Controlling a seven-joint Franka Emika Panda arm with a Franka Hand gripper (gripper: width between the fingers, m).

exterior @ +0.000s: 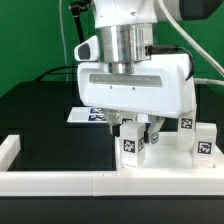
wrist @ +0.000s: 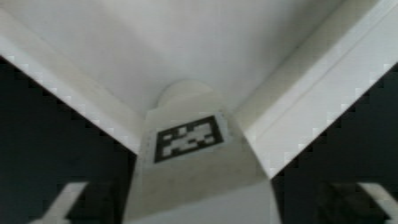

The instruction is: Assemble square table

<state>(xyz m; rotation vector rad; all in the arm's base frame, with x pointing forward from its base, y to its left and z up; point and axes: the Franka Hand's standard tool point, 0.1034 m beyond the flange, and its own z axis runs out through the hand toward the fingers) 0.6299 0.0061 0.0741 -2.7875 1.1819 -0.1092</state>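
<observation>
My gripper point(exterior: 136, 128) hangs low over the white square tabletop point(exterior: 172, 152) at the exterior view's right. It is open around an upright white leg point(exterior: 131, 148) with a black-and-white tag. In the wrist view this leg point(wrist: 191, 150) fills the middle, its far end set into a rimmed corner of the tabletop point(wrist: 89, 70). The dark fingers point(wrist: 63, 205) stand clear of it on both sides. A second tagged leg point(exterior: 203, 145) stands at the tabletop's right side. Another shows at the right rear, and one is partly hidden behind the fingers.
The marker board point(exterior: 88, 115) lies on the black table behind my gripper. A long low white border rail point(exterior: 90, 181) runs along the front edge and turns up at the exterior view's left point(exterior: 9, 150). Cables hang behind the arm.
</observation>
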